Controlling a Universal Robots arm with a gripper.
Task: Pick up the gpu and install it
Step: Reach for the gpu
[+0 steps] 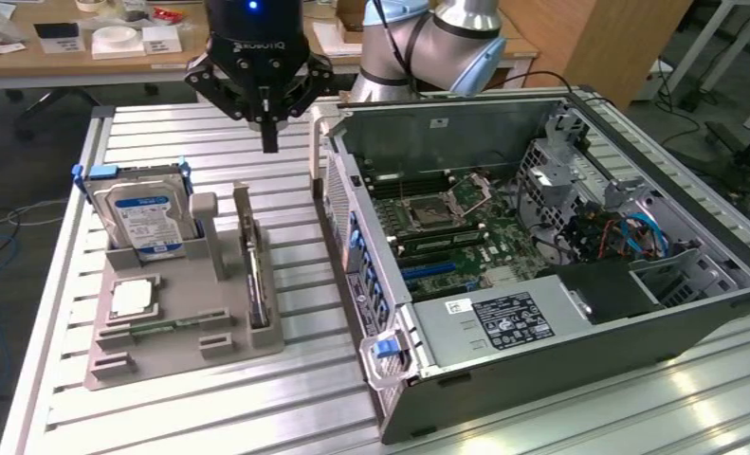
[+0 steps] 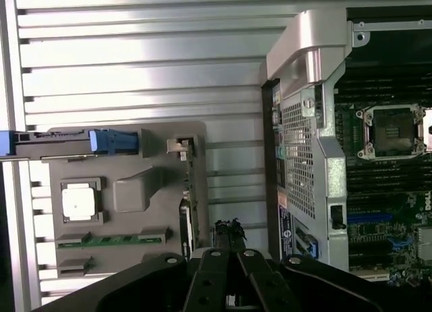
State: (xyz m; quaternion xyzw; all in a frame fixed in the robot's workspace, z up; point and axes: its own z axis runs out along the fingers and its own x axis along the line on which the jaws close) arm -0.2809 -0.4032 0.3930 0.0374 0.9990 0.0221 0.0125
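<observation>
The gpu [image 1: 256,275] is a thin dark card standing on edge in a slot of the grey fixture [image 1: 185,332]; in the wrist view the gpu [image 2: 190,202] shows edge-on. My gripper [image 1: 269,142] hangs above the table, past the far end of the card and between the fixture and the open computer case [image 1: 539,246]. Its fingers are shut with nothing between them. In the wrist view the gripper [image 2: 229,234] sits just beside the card, apart from it.
On the fixture [image 2: 135,190] stand a blue-labelled hard drive [image 1: 147,220], a processor chip [image 1: 135,297] and a green memory stick [image 1: 159,327]. The case lies open with its motherboard [image 1: 457,232] exposed. Its metal rear frame [image 2: 307,116] rises near the gripper.
</observation>
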